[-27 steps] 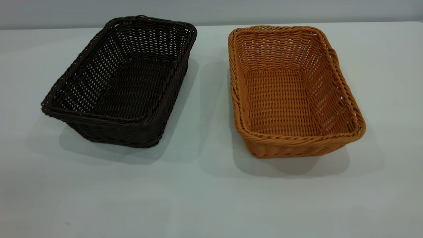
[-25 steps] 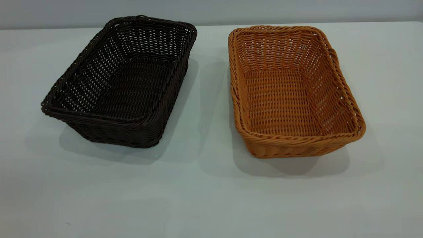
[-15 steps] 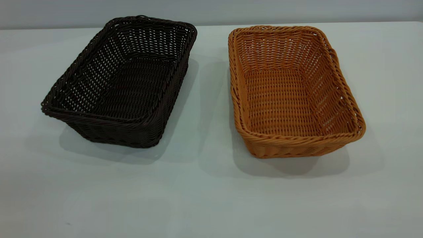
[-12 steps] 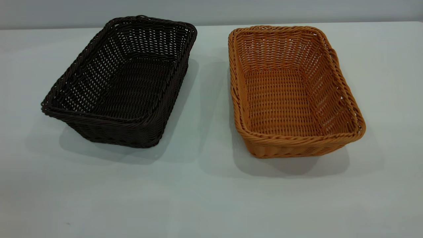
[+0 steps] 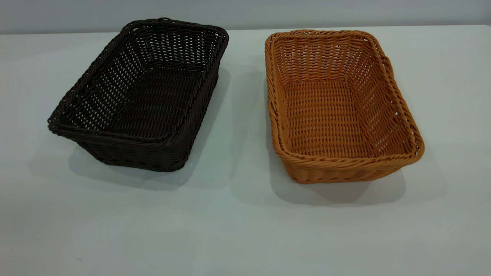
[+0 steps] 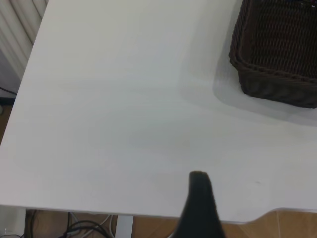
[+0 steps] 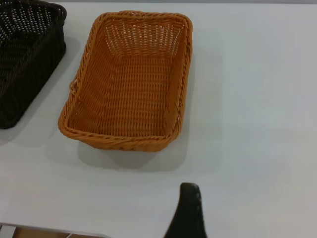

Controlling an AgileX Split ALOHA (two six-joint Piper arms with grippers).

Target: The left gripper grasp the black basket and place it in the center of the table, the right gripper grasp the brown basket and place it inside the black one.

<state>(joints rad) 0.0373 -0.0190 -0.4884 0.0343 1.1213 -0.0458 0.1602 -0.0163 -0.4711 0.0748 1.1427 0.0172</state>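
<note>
The black basket (image 5: 130, 155) stands on the table (image 5: 238, 230) at the left, its long side angled a little. To its right, apart from it, sits the brown basket (image 5: 337, 170). Both are empty and upright. Neither arm shows in the exterior view. My left gripper (image 6: 245, 198) hovers over the table's near edge, well short of the black basket (image 6: 277, 74). Only one of its fingers (image 6: 199, 208) shows, with bare table on either side of it. My right gripper (image 7: 223, 201) hangs short of the brown basket (image 7: 119, 141), likewise with a single finger (image 7: 189, 213) in view.
A strip of bare table (image 5: 241, 115) separates the two baskets. The table's near edge (image 6: 148, 216) runs under my left gripper, with floor and cables (image 6: 94, 227) below it. A grey wall (image 5: 245, 11) rises behind the table.
</note>
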